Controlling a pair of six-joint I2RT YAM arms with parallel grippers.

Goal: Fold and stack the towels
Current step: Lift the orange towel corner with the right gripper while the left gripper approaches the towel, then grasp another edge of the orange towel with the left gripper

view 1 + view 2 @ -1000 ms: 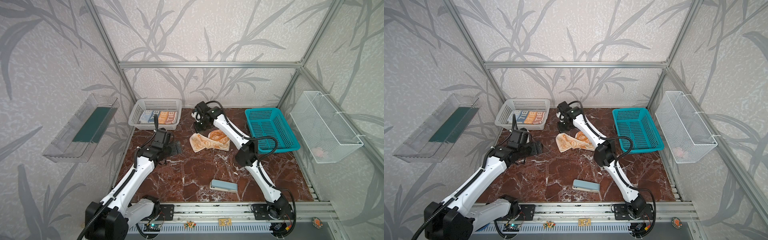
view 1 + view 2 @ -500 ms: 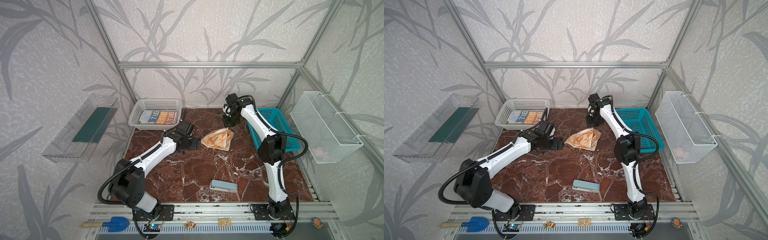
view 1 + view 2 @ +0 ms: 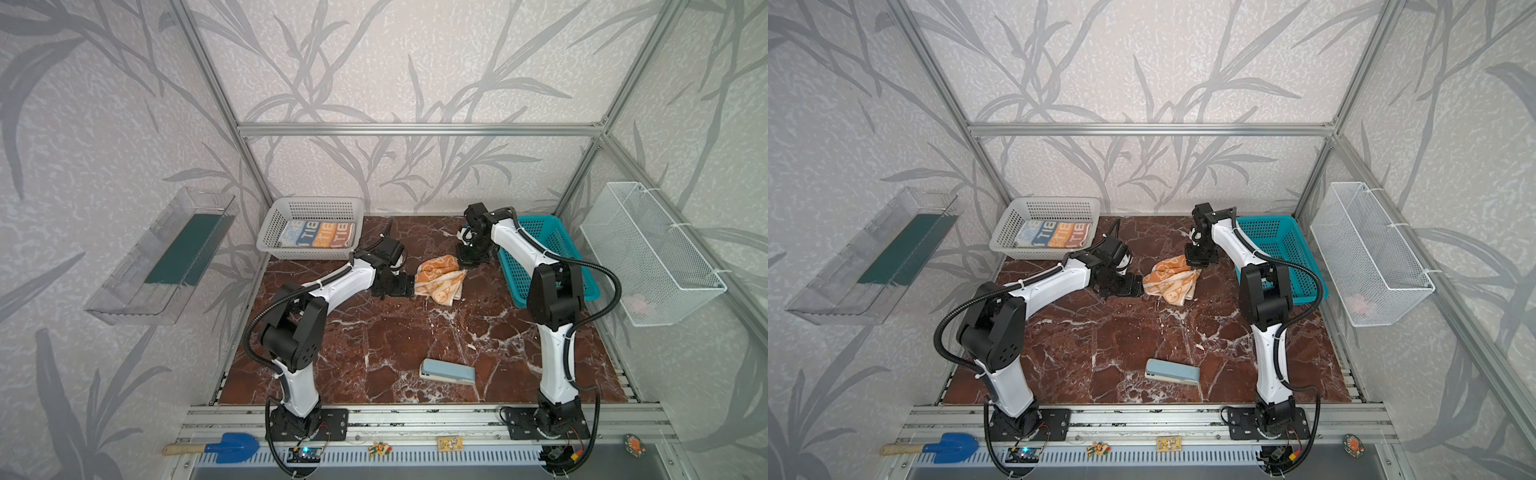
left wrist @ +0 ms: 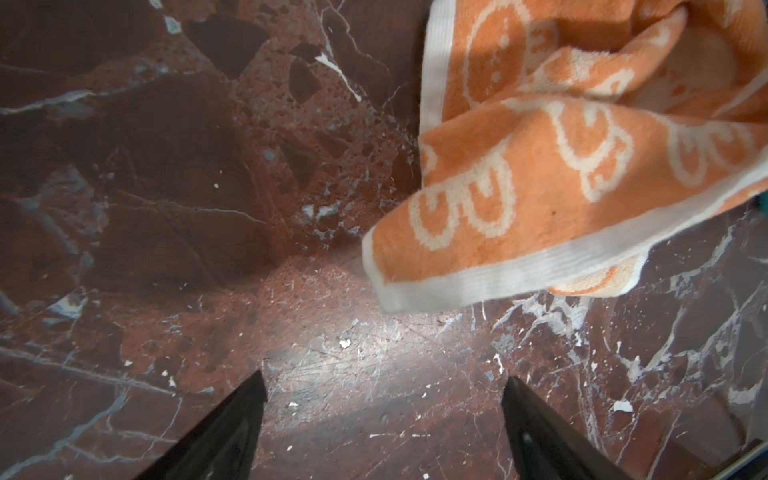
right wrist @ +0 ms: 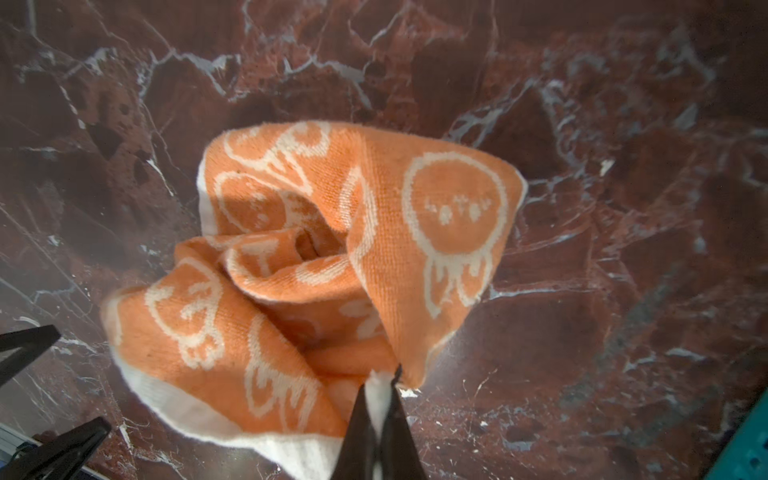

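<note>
The right end effector point(image 5: 376, 419) is clamped tight on a white-hemmed corner of the orange towel point(image 5: 332, 249) — the wrist view shows the hem squeezed between its two dark fingers point(image 5: 357, 432). The cloth trails from that corner in a loose, creased bunch rolled over itself. In both top views most of it seems to rest on the desk point(image 3: 395, 340), a little far of centre. Just left of it the left end effector point(image 4: 382, 415) is low over the marble, spread wide with nothing between its fingertips point(image 4: 245, 407). They point at the towel's nearest hemmed corner but do not touch it.

Further out, the grey basket point(image 3: 270, 230) at the far left holds a folded lettered towel point(image 3: 332, 235). A cream-and-blue towel point(image 3: 291, 235) lies beside it or partly under it — I cannot tell which. The teal basket point(image 3: 555, 235) sits at the far right, and a pale blue block point(image 3: 446, 371) lies near the front, well apart from everything.

By my reading, two of the three towels are folded and put away, and the orange one is the last. It is not yet spread, so flattening it, folding it and stacking it with the others are all left to do. The free end effector probably needs that second corner first.
</note>
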